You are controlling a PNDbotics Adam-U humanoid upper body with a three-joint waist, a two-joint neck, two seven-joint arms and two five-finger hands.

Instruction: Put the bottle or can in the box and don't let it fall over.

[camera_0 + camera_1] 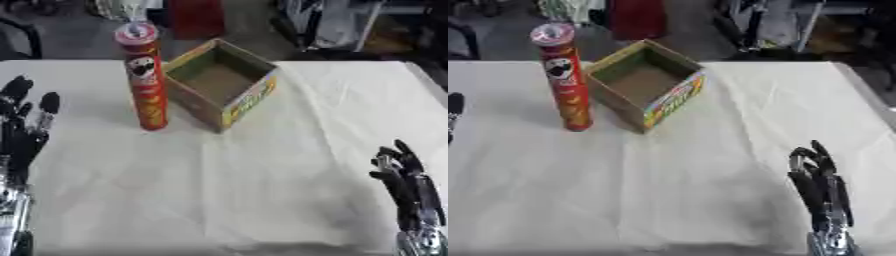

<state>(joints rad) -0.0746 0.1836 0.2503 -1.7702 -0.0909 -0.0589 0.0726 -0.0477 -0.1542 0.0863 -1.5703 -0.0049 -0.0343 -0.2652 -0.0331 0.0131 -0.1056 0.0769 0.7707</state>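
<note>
A tall red chip can [145, 80] stands upright on the white cloth, just left of an open cardboard box [220, 82] with a yellow-green printed side. The box is empty inside and turned corner-on toward me. My left hand [22, 130] is held above the left edge of the table, fingers straight and pointing up, well left of the can. At the lower right my right hand [407, 185] also points up with relaxed fingers, far from both can and box. Neither hand touches anything.
The table is covered by a wrinkled white cloth [262, 170]. Beyond the far edge are a red object [197, 17], dark chairs and equipment on the floor. Open cloth lies between my hands and the can.
</note>
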